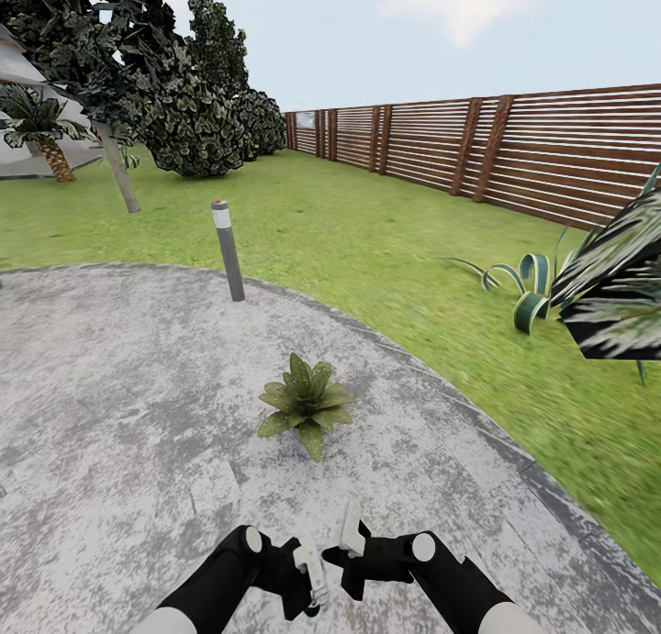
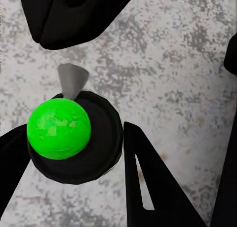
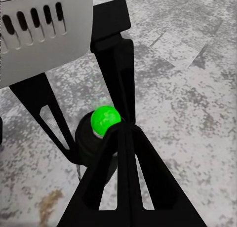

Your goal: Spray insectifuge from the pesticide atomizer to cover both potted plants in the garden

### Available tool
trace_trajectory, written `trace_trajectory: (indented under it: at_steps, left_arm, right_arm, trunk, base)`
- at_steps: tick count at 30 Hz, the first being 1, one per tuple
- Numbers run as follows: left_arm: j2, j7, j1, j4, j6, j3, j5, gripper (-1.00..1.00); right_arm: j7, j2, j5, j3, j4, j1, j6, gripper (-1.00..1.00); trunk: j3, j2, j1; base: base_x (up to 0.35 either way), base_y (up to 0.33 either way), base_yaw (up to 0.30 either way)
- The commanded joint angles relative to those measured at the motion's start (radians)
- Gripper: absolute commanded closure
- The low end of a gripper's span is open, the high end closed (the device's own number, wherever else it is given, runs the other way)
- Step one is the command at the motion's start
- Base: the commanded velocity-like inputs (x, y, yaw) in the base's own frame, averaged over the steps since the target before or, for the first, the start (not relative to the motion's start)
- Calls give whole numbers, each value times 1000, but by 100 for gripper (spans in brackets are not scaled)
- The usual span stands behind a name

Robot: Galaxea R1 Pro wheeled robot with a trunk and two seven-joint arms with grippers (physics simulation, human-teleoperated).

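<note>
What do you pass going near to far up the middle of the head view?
left gripper → potted plant → bollard light → lawn → wooden fence

The head camera looks forward and down across the grey paving (image 1: 119, 386) toward the fence (image 1: 551, 152) — both wrist cameras face down, close over that same paving (image 2: 187, 69) (image 3: 197, 89).
</note>
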Motion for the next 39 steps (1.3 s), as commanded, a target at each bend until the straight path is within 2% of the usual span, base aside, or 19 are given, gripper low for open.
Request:
trace_trajectory:
  at_steps: [1, 10, 14, 24, 30, 33, 36, 39]
  left_arm:
    - [-1, -5, 0, -2, 9, -1, -1, 100]
    - [-6, -5, -1, -3, 9, -1, 0, 100]
    - [-6, -5, -1, -2, -28, 2, 0, 100]
    - [-6, -5, -1, -2, -35, 2, 0, 100]
    - [2, -4, -1, -1, -35, 5, 0, 100]
    - [19, -1, -2, -1, -35, 31, -4, 100]
    - [65, 1, -2, -1, -34, 42, -6, 100]
    - [128, 1, 0, 0, -36, 45, -5, 100]
  right_arm:
    - [0, 0, 10, -1, -1, 0, -6, 100]
    - [0, 0, 10, -1, -1, 0, -6, 100]
    - [0, 0, 10, -1, -1, 0, -6, 100]
    - [0, 0, 10, -1, -1, 0, -6, 100]
    - [0, 0, 10, -1, -1, 0, -6, 100]
    - [0, 0, 10, -1, 0, 0, -6, 100]
    - [0, 0, 10, -1, 1, 0, -6, 100]
    - [0, 0, 11, -1, 2, 0, -6, 100]
  trunk:
    - [-1, 0, 0]
    - [-1, 0, 0]
    - [-1, 0, 0]
    - [-1, 0, 0]
    - [-1, 0, 0]
    - [-1, 0, 0]
    - [-1, 0, 0]
    - [-1, 0, 0]
  base:
    - [0, 0, 0]
    - [0, 0, 0]
    - [0, 0, 0]
    - [0, 0, 0]
    - [0, 0, 0]
    - [0, 0, 0]
    - [0, 0, 0]
    - [0, 0, 0]
